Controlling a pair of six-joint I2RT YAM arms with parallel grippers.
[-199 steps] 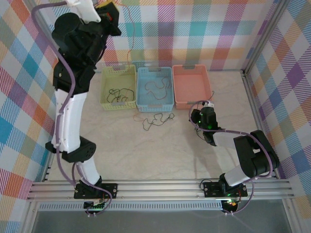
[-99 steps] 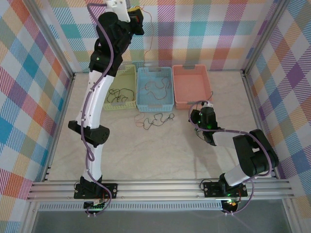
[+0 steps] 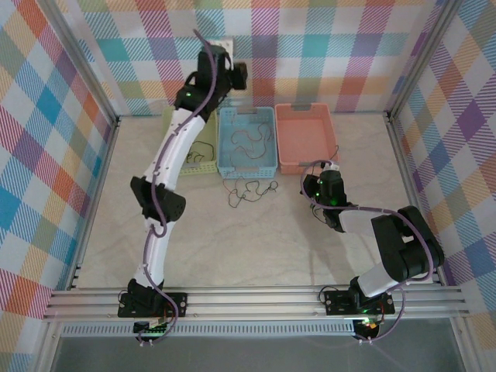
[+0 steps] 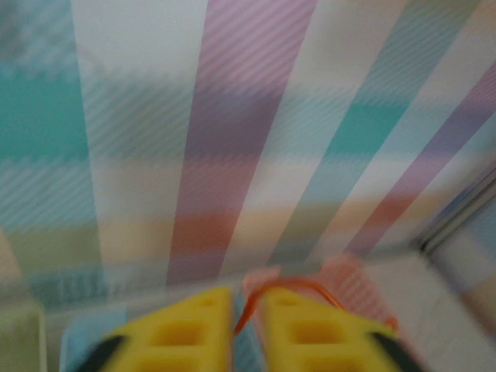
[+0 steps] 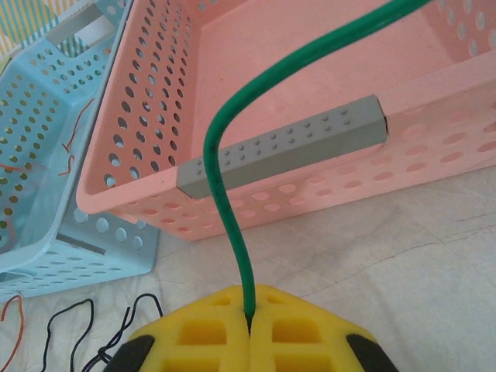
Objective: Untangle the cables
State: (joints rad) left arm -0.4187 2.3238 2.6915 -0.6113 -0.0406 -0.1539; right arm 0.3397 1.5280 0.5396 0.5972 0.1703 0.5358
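Note:
A tangle of thin black and orange-red cables (image 3: 248, 191) lies on the table in front of the blue basket (image 3: 225, 143). More cables lie inside that basket and inside the green basket (image 3: 211, 132). My left gripper (image 3: 236, 75) hangs high over the blue basket's back edge. In the blurred left wrist view, the left gripper (image 4: 246, 298) shows a narrow gap with an orange cable (image 4: 302, 284) running through it and looping off to the right. My right gripper (image 5: 249, 298) is low by the pink basket (image 5: 434, 147), shut on a green cable (image 5: 225, 201) that arcs up over the basket.
The three baskets stand in a row at the back, with the pink basket (image 3: 284, 139) on the right. Checked walls close in the back and both sides. In the right wrist view, black cable ends (image 5: 70, 329) lie on the table just left of the fingers.
My left arm has swung right and stretched toward the back wall, coming lower over the blue basket. Its jaws have parted slightly. The right arm has not moved.

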